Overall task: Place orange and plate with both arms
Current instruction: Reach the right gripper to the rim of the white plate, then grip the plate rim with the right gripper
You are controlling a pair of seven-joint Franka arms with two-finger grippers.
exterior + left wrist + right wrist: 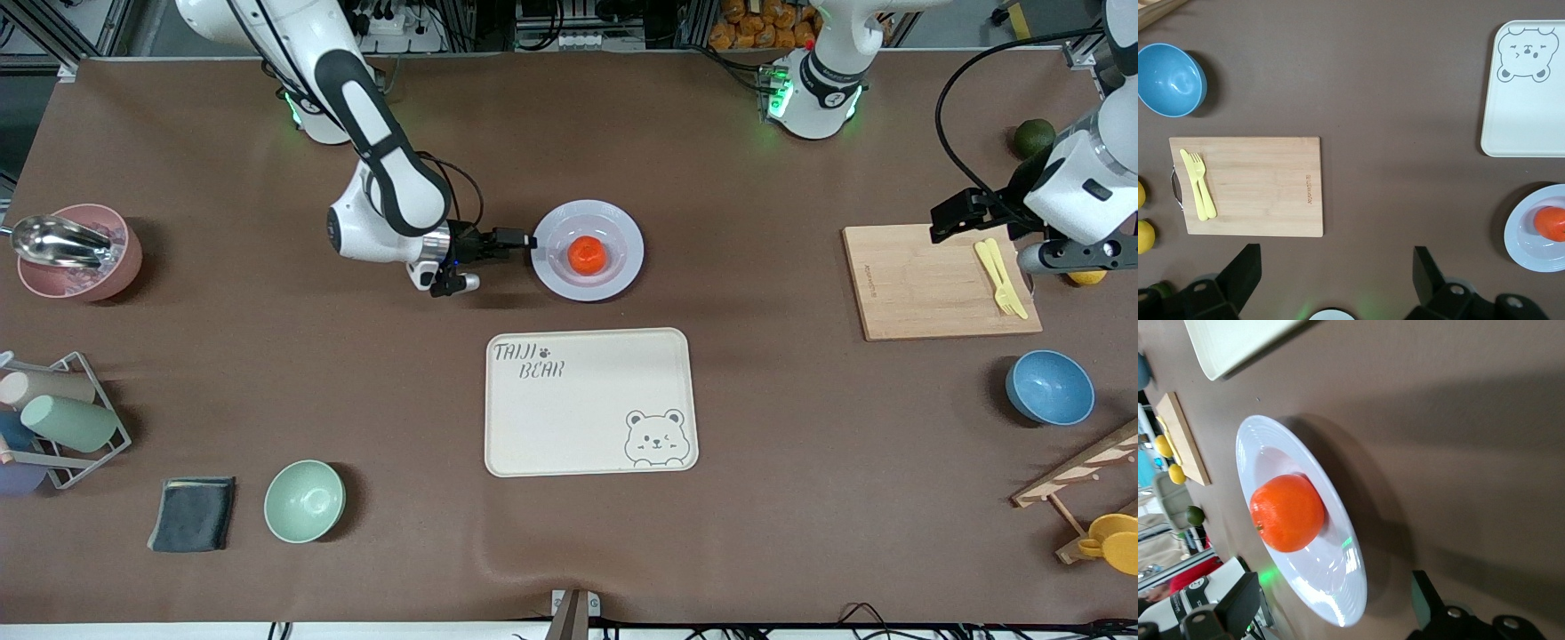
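The orange (587,255) is bright red-orange, in a pale lavender-white plate (622,267) just beside the black right end effector (524,241). The surface (765,498) is brown. Under the left end effector (944,220), a tan wooden board (925,293) carries yellow cutlery (1000,276). The tray (587,409) is cream with a grey bear print.

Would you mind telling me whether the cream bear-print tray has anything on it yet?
Empty. The tray shows only its printed lettering and bear; the orange sits in the plate, farther from the front camera than the tray.
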